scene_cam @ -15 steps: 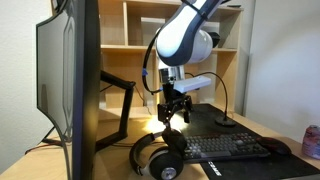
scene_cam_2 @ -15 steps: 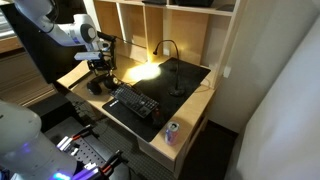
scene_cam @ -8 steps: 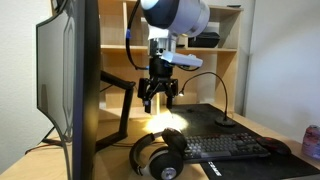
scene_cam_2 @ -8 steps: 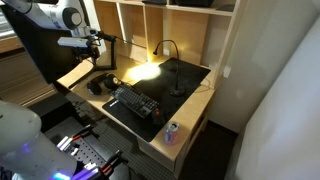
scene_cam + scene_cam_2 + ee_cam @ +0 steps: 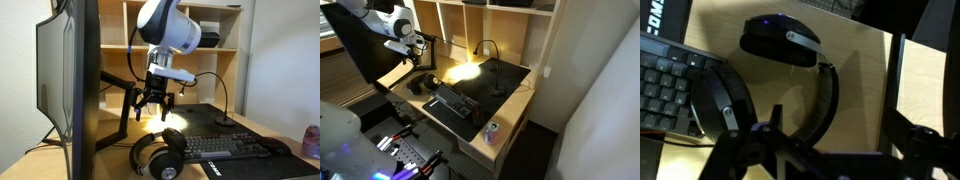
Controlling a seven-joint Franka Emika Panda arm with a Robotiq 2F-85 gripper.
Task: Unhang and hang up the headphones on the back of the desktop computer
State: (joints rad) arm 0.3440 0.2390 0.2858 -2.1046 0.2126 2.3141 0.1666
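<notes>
The black headphones point(image 5: 160, 155) lie flat on the wooden desk, between the desktop computer's stand and the keyboard; they also show small in the other exterior view point(image 5: 418, 85). My gripper point(image 5: 152, 104) hangs open and empty above them, a clear gap below its fingertips. The desktop computer point(image 5: 82, 70) stands tall at the left, its black stand arm point(image 5: 118, 84) close beside my fingers. In the wrist view the headphones point(image 5: 826, 100) lie under my open gripper point(image 5: 838, 128), one earcup point(image 5: 780, 45) farther off, one by the keyboard.
A black keyboard point(image 5: 226, 148) lies on a dark mat right of the headphones. A gooseneck lamp point(image 5: 223, 105) stands behind it and a drink can point(image 5: 310, 143) sits at the desk's edge. Wooden shelves point(image 5: 215, 40) rise at the back.
The gripper rose from just above the headphones, then came down a little and shifted toward the computer's stand arm. It stayed open throughout. The headphones have not moved.
</notes>
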